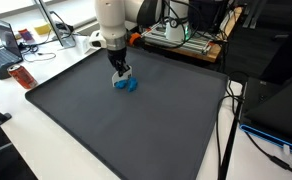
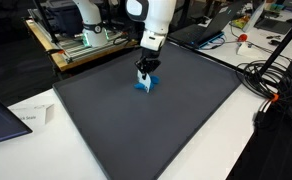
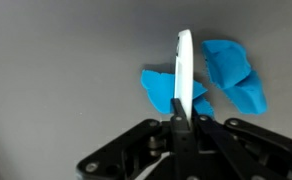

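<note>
The dark mat (image 1: pixel 136 130) fills most of your workspace, and your arm (image 1: pixel 111 25) stands over its far part, reaching straight down. Your gripper (image 3: pixel 179 112) has its jaws pressed almost together, pinching the lower end of a thin white piece (image 3: pixel 184 60) seen edge-on (what it is, the wrist view does not tell). The blue pieces (image 3: pixel 231 78) lie on the mat just beside that white piece, on both sides of it.

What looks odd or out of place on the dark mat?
The blue thing under the gripper looks crumpled or in pieces. It lies on both sides of the thin white thing that the gripper holds. Nothing else on the mat stands out.
</note>
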Controlling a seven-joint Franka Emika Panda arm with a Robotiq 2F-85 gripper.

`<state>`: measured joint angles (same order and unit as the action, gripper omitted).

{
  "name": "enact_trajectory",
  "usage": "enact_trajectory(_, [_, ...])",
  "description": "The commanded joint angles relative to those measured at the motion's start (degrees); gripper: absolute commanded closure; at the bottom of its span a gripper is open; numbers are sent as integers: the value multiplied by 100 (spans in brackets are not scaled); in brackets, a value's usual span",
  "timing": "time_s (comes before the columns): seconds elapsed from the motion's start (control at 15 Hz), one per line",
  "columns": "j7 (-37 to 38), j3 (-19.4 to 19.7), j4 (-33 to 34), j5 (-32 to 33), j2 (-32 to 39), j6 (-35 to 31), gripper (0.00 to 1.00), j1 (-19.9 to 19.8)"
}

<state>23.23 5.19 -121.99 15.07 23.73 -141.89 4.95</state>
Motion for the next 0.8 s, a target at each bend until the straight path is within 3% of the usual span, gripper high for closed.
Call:
enact_trajectory(0.0, [-164,38,36,-141,122,79,99,-7])
enact_trajectory(0.73, [-1160,-101,-410,-484,-75,102,99,-266])
